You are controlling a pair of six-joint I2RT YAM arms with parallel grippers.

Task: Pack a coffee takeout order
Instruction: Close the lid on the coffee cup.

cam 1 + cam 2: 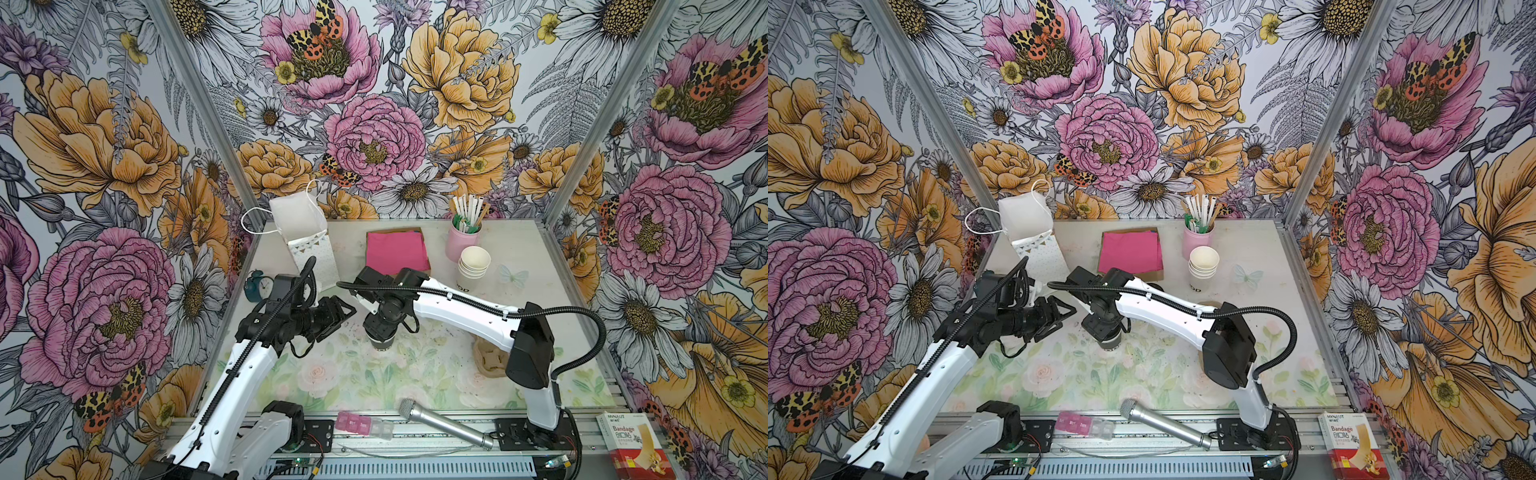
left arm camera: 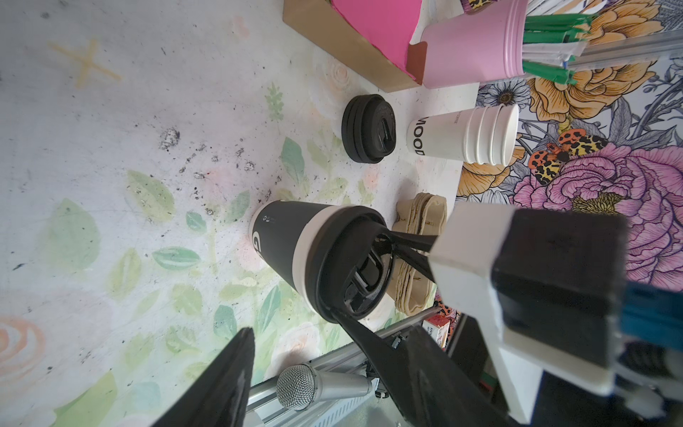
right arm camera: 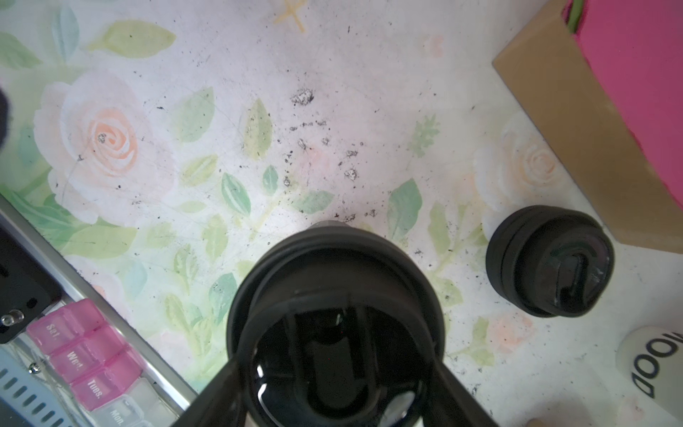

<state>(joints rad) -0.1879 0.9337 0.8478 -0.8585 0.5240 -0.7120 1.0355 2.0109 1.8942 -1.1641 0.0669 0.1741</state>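
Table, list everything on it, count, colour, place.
paper bag: one, white, far left corner
napkins: stack, pink, in brown tray, far middle
straw cup: one, pink, far right
paper cups: stack, white, beside straw cup
spare lids: stack, black, beside paper cups
lidded cup: one, dark, table middle
lid: one, black, on that cup
carriers: stack, brown, right side
clock: one, teal, left edge
microphone: one, silver, front rail
pill box: one, pink, front rail
bandage box: one, red, front right
left gripper: one, black, open beside the cup
right gripper: one, black, closed on the lid
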